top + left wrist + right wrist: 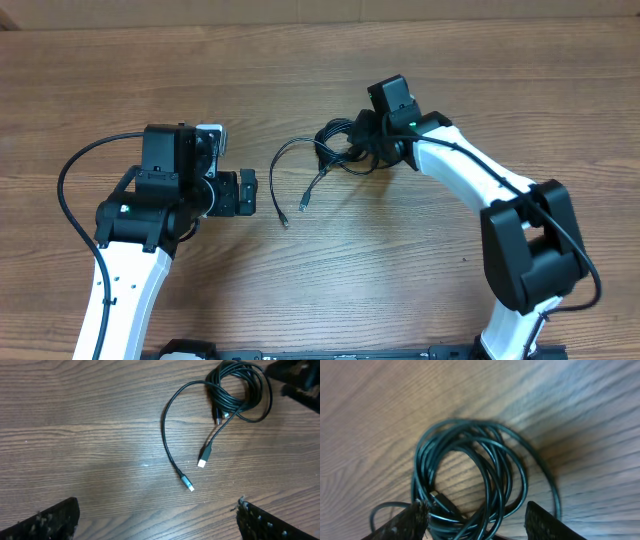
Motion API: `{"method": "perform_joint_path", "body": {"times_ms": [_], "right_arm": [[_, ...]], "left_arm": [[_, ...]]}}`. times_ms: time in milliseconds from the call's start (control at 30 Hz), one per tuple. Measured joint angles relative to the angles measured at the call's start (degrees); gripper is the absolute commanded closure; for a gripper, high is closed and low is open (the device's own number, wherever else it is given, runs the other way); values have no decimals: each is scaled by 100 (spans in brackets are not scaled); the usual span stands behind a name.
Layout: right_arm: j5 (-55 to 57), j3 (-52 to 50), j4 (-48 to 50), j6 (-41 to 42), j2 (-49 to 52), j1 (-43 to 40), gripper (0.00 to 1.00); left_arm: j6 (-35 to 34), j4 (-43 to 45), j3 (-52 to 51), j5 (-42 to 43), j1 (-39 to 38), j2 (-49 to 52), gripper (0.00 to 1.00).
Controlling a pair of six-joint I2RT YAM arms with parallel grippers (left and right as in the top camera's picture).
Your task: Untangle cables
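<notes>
On the wooden surface (pixel 300 60), the coiled cables (pixel 507 477) lie between the spread fingers of the lowered right end effector (pixel 475 522), while the left end effector (pixel 246 192), likewise released, faces their loose plug ends

light: bright, even, soft shadows | glare: pale sheen on brown wood-grain table (pixel 100 435) | right wrist: coiled thin black cables (pixel 470 475) blurred | overhead: sharp

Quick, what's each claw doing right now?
Left claw: open, holding nothing.
Right claw: open, fingers straddling the cable coil, not clamped on it.
</notes>
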Motion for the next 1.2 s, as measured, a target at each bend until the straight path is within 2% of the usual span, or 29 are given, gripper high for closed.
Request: {"method": "perform_joint_path", "body": {"times_ms": [100,167,200,333,433,600,700,767,900,1000,1200], "right_arm": [[-116,0,7,269,177,33,43],[-184,0,13,452,302,59,51],[-214,0,20,540,376,68,57],[-297,0,39,691,549,122,96],[-400,11,17,671,555,197,96],[-621,188,-654,-131,529,254,96],[-671,229,-1084,-748,363,258,96],[-684,229,-1346,-1069,153,258,96],[-704,271,-1628,-1397,-208,258,96],[-831,317,-1655,-1541,-264,258,96],[-1032,317,-1679,-1668,-264,258,96]], "left_arm": [[46,15,0,-15,-50,0,0],[61,24,0,-17,-94,2,0],[63,22,0,-17,-116,0,0],[66,63,0,-17,-153,2,0],[66,103,4,-20,-153,2,1],[70,168,4,-20,-153,37,7],[87,192,4,24,-153,188,17],[98,229,4,136,-153,352,32],[105,345,4,496,-153,817,48],[101,546,4,844,-153,1215,47],[101,1156,7,1637,-153,2006,36]]}}
